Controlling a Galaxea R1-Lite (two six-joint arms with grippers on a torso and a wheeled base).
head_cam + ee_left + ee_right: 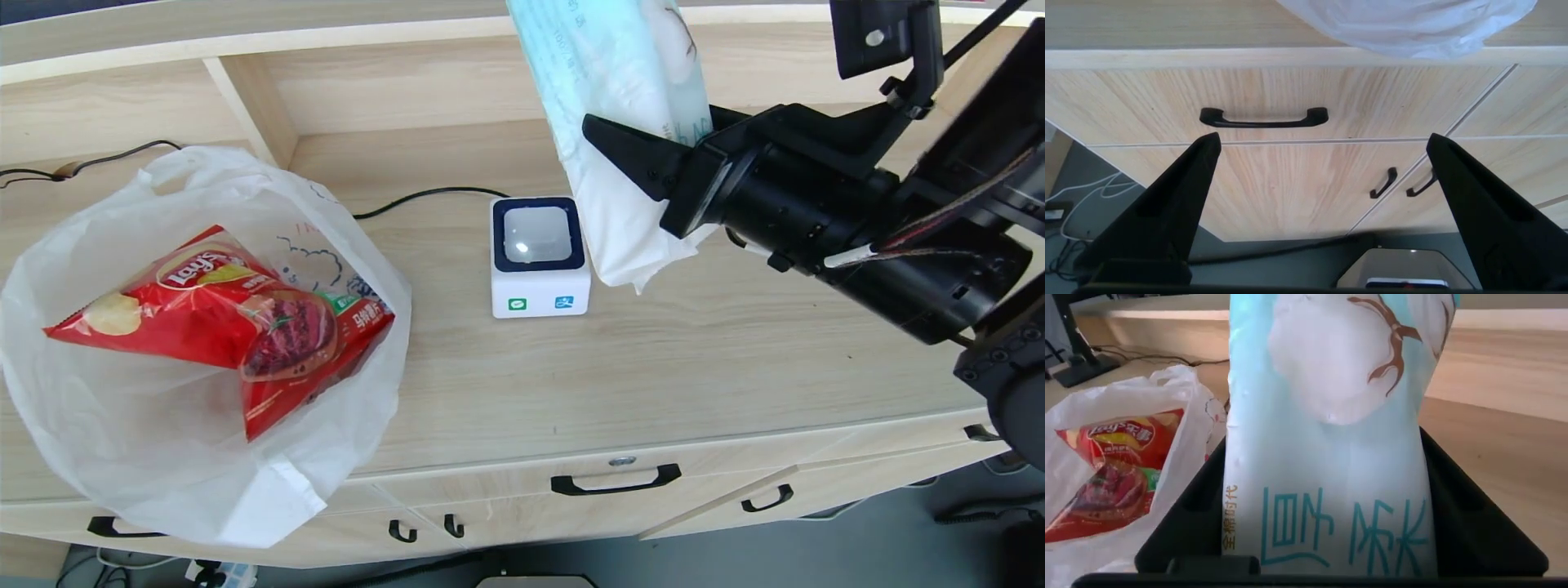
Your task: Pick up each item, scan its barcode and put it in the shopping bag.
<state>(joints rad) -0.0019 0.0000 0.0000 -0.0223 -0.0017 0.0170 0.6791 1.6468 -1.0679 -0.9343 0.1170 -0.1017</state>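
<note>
Tissue pack is clamped in the right claw, held tilted above the worktop. Its lower end hangs just right of the scanner. Shopping bag lies open on the left of the worktop, well apart from the scanner, with a red chips bag inside. Left claw has its jaws apart with nothing between them, facing the drawer fronts near a black handle.
</note>
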